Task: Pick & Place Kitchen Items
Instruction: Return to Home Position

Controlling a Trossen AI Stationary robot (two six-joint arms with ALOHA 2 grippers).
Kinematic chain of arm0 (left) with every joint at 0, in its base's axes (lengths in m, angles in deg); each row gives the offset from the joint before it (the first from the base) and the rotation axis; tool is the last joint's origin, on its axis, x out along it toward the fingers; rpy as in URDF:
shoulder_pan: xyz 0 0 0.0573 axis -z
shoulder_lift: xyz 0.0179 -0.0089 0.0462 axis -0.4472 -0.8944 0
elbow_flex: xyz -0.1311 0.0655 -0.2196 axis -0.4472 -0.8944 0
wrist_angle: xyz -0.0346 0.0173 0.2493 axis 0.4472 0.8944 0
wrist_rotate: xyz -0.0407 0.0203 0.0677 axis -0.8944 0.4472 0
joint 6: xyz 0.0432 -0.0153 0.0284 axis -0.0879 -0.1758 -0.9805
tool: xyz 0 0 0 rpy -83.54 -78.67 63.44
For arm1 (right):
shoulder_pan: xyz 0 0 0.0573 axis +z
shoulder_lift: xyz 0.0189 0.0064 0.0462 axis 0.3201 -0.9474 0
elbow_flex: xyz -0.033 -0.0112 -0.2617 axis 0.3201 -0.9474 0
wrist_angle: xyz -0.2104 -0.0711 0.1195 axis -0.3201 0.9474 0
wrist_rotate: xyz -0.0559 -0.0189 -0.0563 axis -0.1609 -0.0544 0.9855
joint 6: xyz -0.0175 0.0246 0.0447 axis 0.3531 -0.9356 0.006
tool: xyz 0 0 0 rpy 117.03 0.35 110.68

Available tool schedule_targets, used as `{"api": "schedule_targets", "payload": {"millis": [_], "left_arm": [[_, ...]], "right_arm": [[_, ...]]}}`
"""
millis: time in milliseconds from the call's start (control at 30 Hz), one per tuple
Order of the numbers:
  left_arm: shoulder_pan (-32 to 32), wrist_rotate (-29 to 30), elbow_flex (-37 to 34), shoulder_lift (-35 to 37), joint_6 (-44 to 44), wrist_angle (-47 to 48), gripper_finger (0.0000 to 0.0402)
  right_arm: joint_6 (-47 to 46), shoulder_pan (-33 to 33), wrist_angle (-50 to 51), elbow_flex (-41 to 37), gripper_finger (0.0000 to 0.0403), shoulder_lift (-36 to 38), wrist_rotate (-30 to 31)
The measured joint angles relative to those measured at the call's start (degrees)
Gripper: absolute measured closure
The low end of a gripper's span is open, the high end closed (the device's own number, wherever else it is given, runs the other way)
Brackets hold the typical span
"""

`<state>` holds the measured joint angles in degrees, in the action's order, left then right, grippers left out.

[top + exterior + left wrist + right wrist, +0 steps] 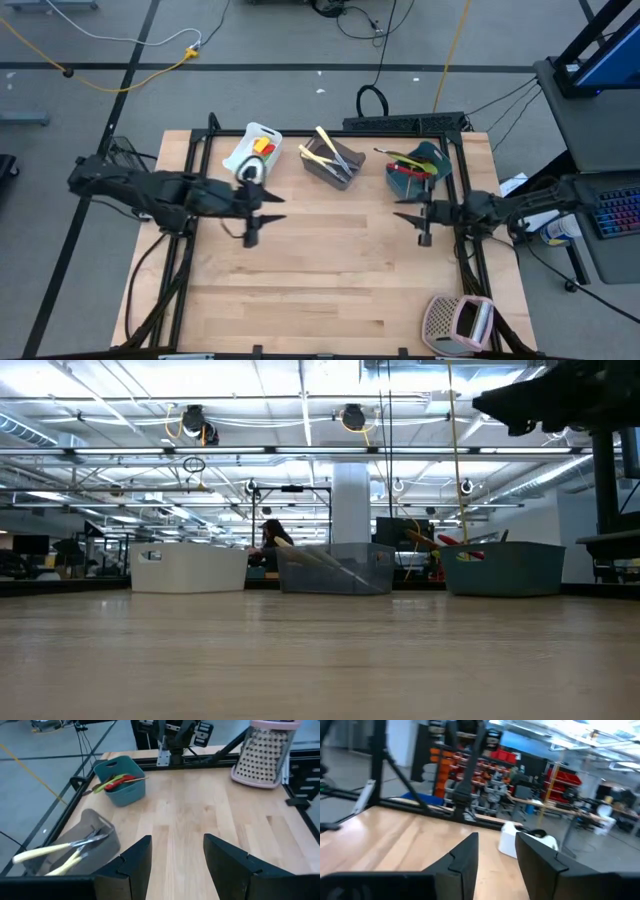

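Kitchen utensils sit in three tubs along the table's far edge. The white tub (250, 150) holds yellow and red pieces, the grey tub (330, 160) holds cream-handled utensils (47, 852), and the teal tub (418, 168) holds red and green utensils (117, 781). My left gripper (278, 207) (177, 845) hovers open and empty, on the near side of the white tub, pointing toward the table's right. My right gripper (400, 210) (496, 840) hovers open and empty, on the near side of the teal tub, pointing left.
A pink-rimmed perforated basket (460, 322) (262, 755) stands at the table's near right corner. Bare wooden tabletop (330, 270) stretches between the two grippers and toward the near edge. A black frame rail (200, 150) borders the table. A person (272, 538) sits far behind the tubs.
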<state>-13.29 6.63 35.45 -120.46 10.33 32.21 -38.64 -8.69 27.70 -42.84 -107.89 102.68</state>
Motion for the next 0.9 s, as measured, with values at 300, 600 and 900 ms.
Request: {"api": "schedule_targets", "payload": {"millis": [300, 600, 900], "left_arm": [[3.9, 1.8, -8.4, 15.4, -0.8, 1.6, 0.0218], [4.1, 1.7, -30.4, 34.3, -5.1, -13.3, 0.0218], [4.1, 1.4, -44.4, 48.7, -10.0, -21.5, 0.0218]], "right_arm": [[-0.4, 4.4, 10.9, 0.0, 0.0289, 7.9, -1.3], [-4.0, 4.3, 18.8, 0.0, 0.0305, 14.8, -11.9], [-6.8, 4.2, 26.3, 0.0, 0.0340, 22.5, -11.8]]}}
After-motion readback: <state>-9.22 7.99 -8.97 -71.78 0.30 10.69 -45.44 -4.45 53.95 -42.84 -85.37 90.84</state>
